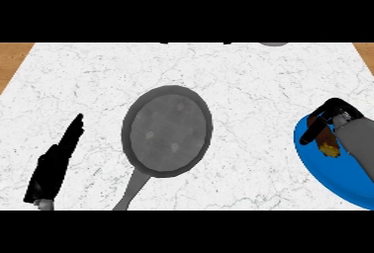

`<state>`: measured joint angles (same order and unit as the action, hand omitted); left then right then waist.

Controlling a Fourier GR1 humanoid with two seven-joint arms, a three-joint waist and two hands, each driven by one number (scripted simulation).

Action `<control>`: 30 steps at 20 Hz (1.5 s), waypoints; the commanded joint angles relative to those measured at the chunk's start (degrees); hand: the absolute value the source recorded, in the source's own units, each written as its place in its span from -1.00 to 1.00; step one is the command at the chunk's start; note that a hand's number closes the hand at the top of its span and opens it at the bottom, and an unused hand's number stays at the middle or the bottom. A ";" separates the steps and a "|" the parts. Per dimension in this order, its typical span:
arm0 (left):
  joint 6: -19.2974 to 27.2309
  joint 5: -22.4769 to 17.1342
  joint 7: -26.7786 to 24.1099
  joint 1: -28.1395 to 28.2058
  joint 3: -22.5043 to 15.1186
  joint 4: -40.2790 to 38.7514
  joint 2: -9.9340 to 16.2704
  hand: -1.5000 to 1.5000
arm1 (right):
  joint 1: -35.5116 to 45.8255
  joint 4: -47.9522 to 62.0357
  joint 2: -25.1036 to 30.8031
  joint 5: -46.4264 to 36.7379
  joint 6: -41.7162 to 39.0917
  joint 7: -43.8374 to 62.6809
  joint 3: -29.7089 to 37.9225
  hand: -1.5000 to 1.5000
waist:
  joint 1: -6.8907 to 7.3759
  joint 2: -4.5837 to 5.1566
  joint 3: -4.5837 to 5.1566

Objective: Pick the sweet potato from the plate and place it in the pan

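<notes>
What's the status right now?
Right robot hand curled over orange-brown sweet potato on blue round plate. Left robot hand resting open. Grey round pan unobstructed.

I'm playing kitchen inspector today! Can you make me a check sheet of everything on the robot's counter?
Surface: white marble counter, wooden strips at both far corners.
Job's things: grey pan in the middle, nothing in it, handle toward the robot; blue plate at the right; sweet potato on the plate, mostly hidden.
Clutter: grey object at the far edge, cut off.
Hands: right hand curled over the sweet potato; left hand open, resting at the left.
Cables: nothing seen.
Surroundings: nothing seen.
</notes>
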<state>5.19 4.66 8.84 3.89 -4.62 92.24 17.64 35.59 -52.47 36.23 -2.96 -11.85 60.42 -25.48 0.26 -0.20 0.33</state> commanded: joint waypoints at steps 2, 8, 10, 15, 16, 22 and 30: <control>-1.34 0.19 0.79 2.37 0.55 3.01 -0.09 0.00 | -1.56 0.06 -4.27 -2.04 2.33 4.42 3.06 1.00 | 0.06 0.12 -0.32; -0.74 1.34 -2.10 -0.03 1.89 -2.75 -1.34 0.00 | -9.88 -12.48 -5.19 -2.41 3.51 5.12 2.93 1.00 | -1.21 -0.16 -0.26; -0.30 0.91 0.12 0.05 1.67 -1.00 -1.86 0.00 | -12.62 -22.07 -6.54 -4.45 5.13 5.36 -0.89 1.00 | -2.14 -0.60 -0.22; 0.48 1.79 -0.01 2.51 1.90 1.16 -1.37 0.00 | -22.79 -40.86 -8.38 -13.14 10.97 7.42 -10.33 1.00 | -2.90 -0.96 -0.22; -0.58 0.98 0.70 4.05 2.51 2.68 -0.25 0.00 | -25.59 -46.07 -4.23 -14.25 10.27 7.84 -10.18 1.00 | -3.21 -1.14 -0.21; 0.75 1.78 0.72 3.03 2.20 1.83 -1.71 0.00 | -23.33 -58.25 0.81 -34.21 15.68 9.81 -10.48 1.00 | -2.99 -0.99 -0.19; -0.86 2.12 -2.28 1.73 1.57 -0.81 -1.96 0.00 | -12.45 -71.95 -0.97 -49.97 7.29 10.61 -8.87 1.00 | -0.70 -0.13 -0.18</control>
<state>4.05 5.86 8.10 6.21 -2.36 93.09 16.68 17.95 -117.67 37.19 -48.33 0.69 62.93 -34.95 -1.52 -0.82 0.15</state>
